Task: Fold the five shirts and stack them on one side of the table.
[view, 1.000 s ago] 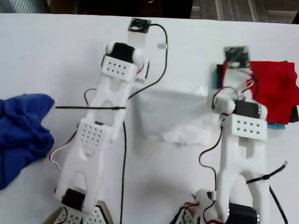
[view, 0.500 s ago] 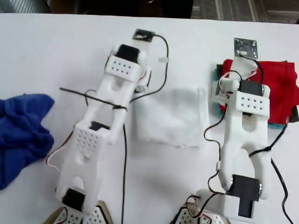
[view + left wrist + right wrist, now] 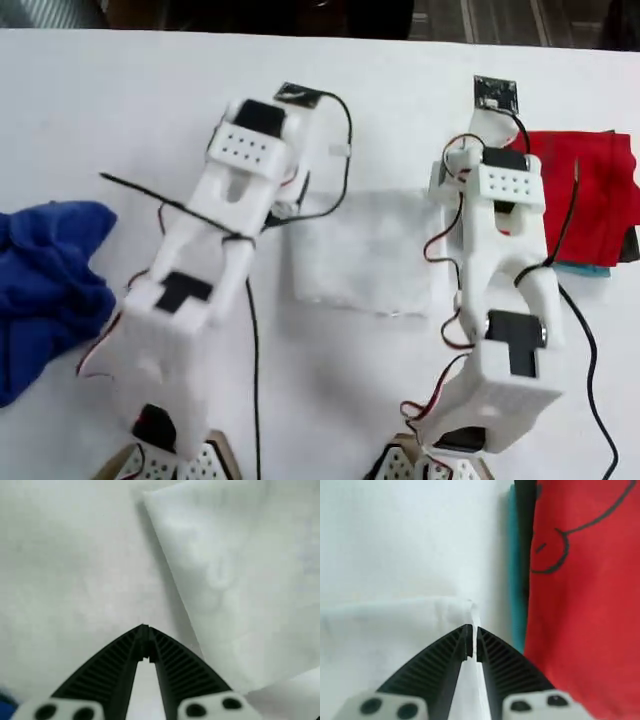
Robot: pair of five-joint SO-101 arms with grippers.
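Note:
A folded white shirt [image 3: 365, 250] lies flat at the table's middle, between my two arms. My left gripper [image 3: 145, 632] is shut and empty above bare table, just beside the white shirt's [image 3: 240, 575] edge. My right gripper [image 3: 471, 631] is shut with its tips over a corner of the white shirt [image 3: 390, 630], close to the stack. That stack at the right has a red shirt [image 3: 595, 190] on top, with a teal [image 3: 512, 580] and a black [image 3: 522, 525] edge showing under the red shirt [image 3: 585, 590]. A crumpled blue shirt [image 3: 45, 290] lies at the far left.
The left arm [image 3: 235, 180] and the right arm [image 3: 495, 210] stretch up from the near edge, with black cables trailing beside them. Bare white table [image 3: 120, 110] spreads across the back and left.
The white shirt was rumpled with one side raised; now it lies flat and folded. The right arm has swung away from the near edge and leftward, and the left arm has shifted slightly left.

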